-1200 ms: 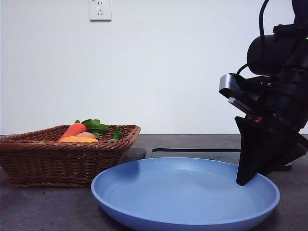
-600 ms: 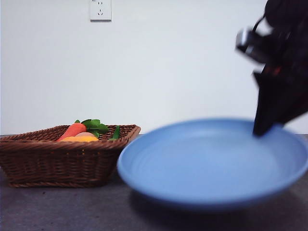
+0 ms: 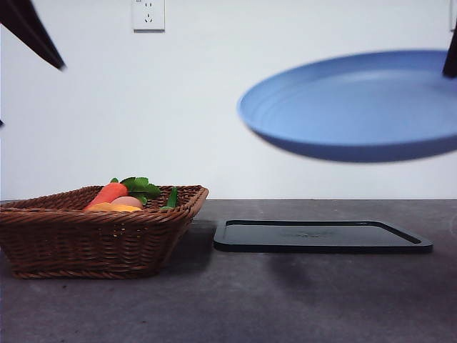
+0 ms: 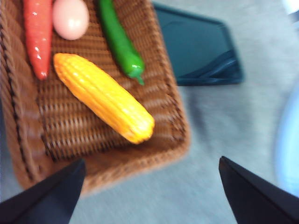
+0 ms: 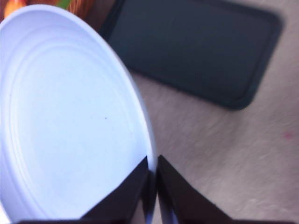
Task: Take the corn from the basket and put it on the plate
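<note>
White wall with a power socket [image 3: 148, 14] at 12 o'clock; dark grey desk [image 3: 235, 300] below.

Shallow brown woven wicker basket [image 3: 93, 232] sits on the desk at 9 o'clock in the front view. Inside: long yellow-orange bumpy corn cob [image 4: 103, 97] lying flat on the basket floor, smooth red-orange carrot [image 4: 37, 32], small pinkish egg-like ball [image 4: 70, 17], green pepper [image 4: 120, 44]. Corn lies beside the carrot tip, untouched.

Left gripper [image 4: 149, 196] hangs above the basket's near rim, fingers [image 4: 46, 198] spread wide and released, holding nothing. Corn lies between and beyond them, at 11 o'clock of the gap, well apart.

Right gripper [image 5: 153, 175] fingers [image 5: 126, 191] clenched on the rim of the large round light-blue plastic plate [image 5: 60, 121]. Plate is in the air, tilted, at 2 o'clock in the front view, above the flat black rectangular tray [image 3: 321, 236] on the desk. Plate carries nothing.
</note>
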`<action>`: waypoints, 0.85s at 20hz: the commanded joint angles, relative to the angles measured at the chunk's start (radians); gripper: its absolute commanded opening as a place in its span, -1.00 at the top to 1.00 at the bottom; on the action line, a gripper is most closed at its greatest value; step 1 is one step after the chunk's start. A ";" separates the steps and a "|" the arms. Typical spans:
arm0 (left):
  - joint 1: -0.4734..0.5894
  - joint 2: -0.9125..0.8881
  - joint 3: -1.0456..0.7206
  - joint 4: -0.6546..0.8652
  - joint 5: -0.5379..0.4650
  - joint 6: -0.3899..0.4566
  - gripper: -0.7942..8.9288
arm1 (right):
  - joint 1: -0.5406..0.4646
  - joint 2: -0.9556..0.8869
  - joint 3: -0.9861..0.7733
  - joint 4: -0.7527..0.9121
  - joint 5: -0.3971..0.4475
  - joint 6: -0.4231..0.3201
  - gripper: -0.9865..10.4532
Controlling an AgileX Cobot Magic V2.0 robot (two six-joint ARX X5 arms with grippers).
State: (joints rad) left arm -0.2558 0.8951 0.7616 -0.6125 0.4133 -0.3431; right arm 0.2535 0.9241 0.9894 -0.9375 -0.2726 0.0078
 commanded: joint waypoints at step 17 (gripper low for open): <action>-0.197 0.761 0.412 -0.053 -0.326 -0.106 -0.10 | -0.016 -0.104 0.026 -0.014 -0.016 0.005 0.83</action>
State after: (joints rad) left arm -0.4477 1.6386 1.1568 -0.6655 0.0906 -0.4358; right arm 0.2348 0.8162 0.9943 -0.9615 -0.2836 0.0074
